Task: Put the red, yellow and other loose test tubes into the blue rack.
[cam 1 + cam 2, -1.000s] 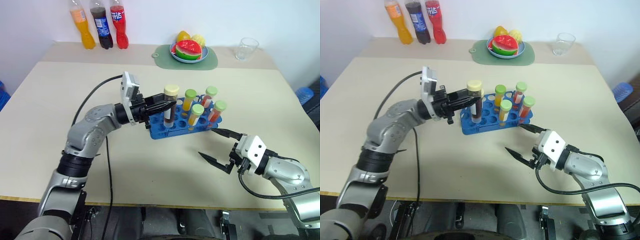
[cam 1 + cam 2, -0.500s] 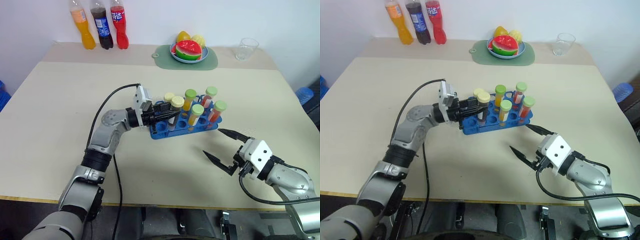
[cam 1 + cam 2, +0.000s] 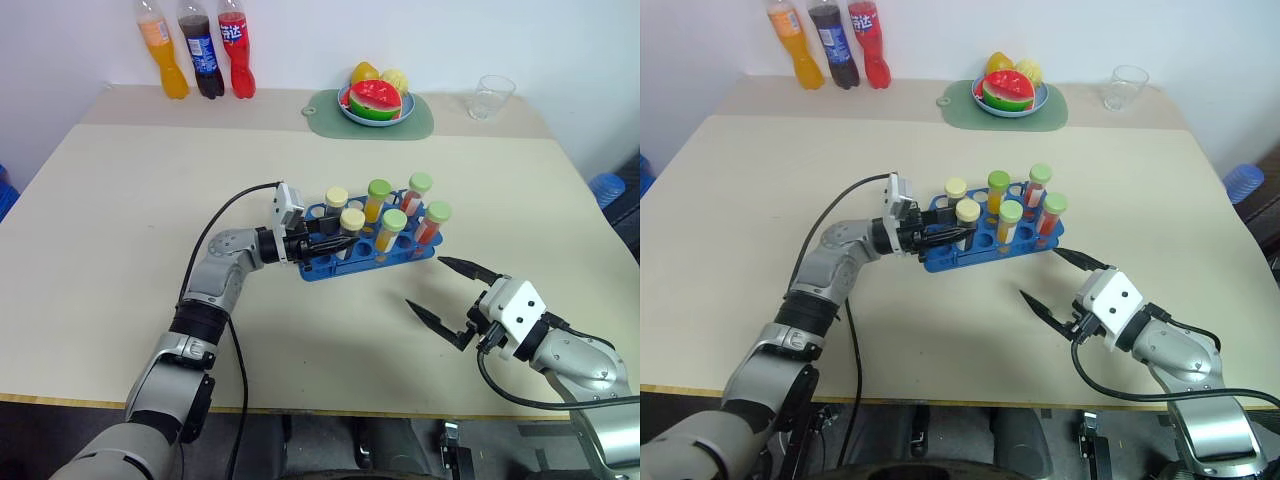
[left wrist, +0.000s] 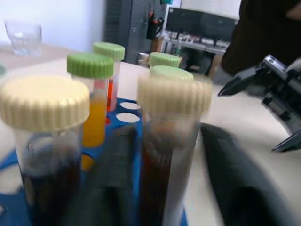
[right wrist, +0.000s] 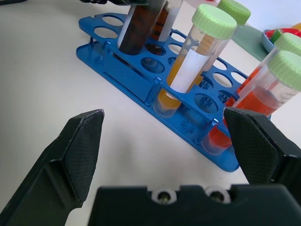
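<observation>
Three soda bottles (image 3: 198,50) stand at upper left of the table (image 3: 100,220), a fruit bowl (image 3: 377,102) and glass (image 3: 492,97) at upper right. At centre, the blue rack (image 3: 365,252) holds six upright tubes. The left gripper (image 3: 335,243), fingers slightly parted, flanks a cream-capped dark tube (image 3: 350,230) standing vertical in the rack. The right gripper (image 3: 452,300) hangs spread wide at lower right.

place: lab or office | evidence: monitor (image 4: 200,23); equipment shelves (image 4: 129,23); beige table (image 3: 120,200)

Blue plastic test-tube rack (image 3: 368,256) at table (image 3: 120,220) centre, six capped tubes (image 3: 384,229) standing in it. Left gripper (image 3: 336,243) at rack's left end; right gripper (image 3: 448,298) near-right of it. Three soda bottles (image 3: 197,50) far left, fruit plate (image 3: 377,102) and clear glass (image 3: 492,97) far right.
</observation>
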Robot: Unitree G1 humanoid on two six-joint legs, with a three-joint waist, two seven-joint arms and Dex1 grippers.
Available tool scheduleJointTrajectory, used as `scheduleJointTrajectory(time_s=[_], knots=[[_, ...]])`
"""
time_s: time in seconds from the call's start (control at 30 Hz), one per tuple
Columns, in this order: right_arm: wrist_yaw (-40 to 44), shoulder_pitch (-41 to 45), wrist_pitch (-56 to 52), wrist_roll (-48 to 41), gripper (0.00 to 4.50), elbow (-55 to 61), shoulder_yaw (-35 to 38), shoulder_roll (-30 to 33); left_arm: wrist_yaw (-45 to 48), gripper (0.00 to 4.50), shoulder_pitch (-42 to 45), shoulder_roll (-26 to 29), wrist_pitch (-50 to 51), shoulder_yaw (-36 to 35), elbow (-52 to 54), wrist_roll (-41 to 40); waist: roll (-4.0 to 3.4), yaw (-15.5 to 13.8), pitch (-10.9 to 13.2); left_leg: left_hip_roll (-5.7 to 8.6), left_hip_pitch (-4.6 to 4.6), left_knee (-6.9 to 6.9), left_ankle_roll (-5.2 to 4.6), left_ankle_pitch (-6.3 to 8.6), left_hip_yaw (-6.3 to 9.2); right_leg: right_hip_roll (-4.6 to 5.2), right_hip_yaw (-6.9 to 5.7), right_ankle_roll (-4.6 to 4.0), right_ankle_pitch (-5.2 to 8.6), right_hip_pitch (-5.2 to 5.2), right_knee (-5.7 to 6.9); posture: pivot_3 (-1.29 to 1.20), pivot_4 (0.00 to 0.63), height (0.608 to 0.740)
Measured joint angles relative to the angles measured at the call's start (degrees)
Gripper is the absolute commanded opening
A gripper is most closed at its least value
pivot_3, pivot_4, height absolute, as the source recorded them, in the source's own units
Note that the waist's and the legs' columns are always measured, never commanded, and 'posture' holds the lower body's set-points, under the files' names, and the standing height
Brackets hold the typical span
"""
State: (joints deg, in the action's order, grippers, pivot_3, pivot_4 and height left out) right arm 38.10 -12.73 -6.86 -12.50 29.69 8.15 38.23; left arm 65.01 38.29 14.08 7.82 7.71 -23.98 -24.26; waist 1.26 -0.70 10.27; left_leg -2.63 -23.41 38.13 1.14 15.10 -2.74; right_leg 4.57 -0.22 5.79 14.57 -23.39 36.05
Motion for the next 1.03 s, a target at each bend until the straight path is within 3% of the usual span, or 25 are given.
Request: scheduleJointTrajectory(time_s=[0.03,0.07,0.33,0.6,0.8,1.03], knots=[[0.0,0.03,0.0,-0.01,4.5,0.0,0.0,0.0,-0.39,4.3,-0.2,-0.11,-0.64,0.0,0.6,0.33,0.0,-0.02,0.0,0.0,0.0,0.0,0.0,0.0,0.0,0.0,0.0,0.0,0.0,0.0,0.0,0.0,0.15,0.74],[0.0,0.03,0.02,0.01,4.5,-0.01,0.0,-0.02,-1.38,4.44,-0.6,-0.11,-0.84,-0.02,1.79,0.96,0.0,-0.02,0.0,0.0,0.0,0.0,0.0,0.0,0.0,0.0,0.0,0.0,0.0,0.0,-0.01,0.0,0.15,0.74],[-1.89,0.21,-2.06,-1.85,4.5,-1.1,2.09,-3.29,-6.35,4.44,-7.99,4.43,-0.64,-3.93,14.71,1.04,-0.04,0.19,-0.02,-0.06,0.04,-0.01,0.0,0.0,0.0,-0.02,0.0,-0.01,0.0,0.01,0.04,0.0,0.15,0.74],[-2.15,-2.32,-2.66,-4.22,4.5,-5.26,5.53,-4.77,-9.19,4.44,-20.92,11.4,-4.8,-11.26,18.14,1.36,-0.05,-0.03,-0.02,-0.08,0.03,-0.04,-0.01,0.01,-0.03,0.01,0.0,-0.02,0.01,0.0,0.03,0.0,0.15,0.74],[-0.02,-6.44,-2.41,-7.67,4.5,-6.56,10.49,-4.78,-9.99,4.44,-30.15,15.88,-0.84,-14.75,27.19,-1.86,-0.1,0.06,-0.05,-0.11,0.07,-0.03,-0.01,0.02,-0.06,0.07,0.0,-0.05,0.01,0.01,0.03,0.0,0.15,0.74],[2.79,-6.87,-1.31,-10.19,4.5,-8.09,12.85,-4.77,-11.05,4.44,-35.25,17.33,3.93,-15.83,33.51,-4.76,-0.15,0.07,-0.08,-0.12,0.08,-0.04,-0.01,0.02,-0.07,0.05,0.0,-0.06,0.02,0.01,0.04,0.0,0.15,0.74]])
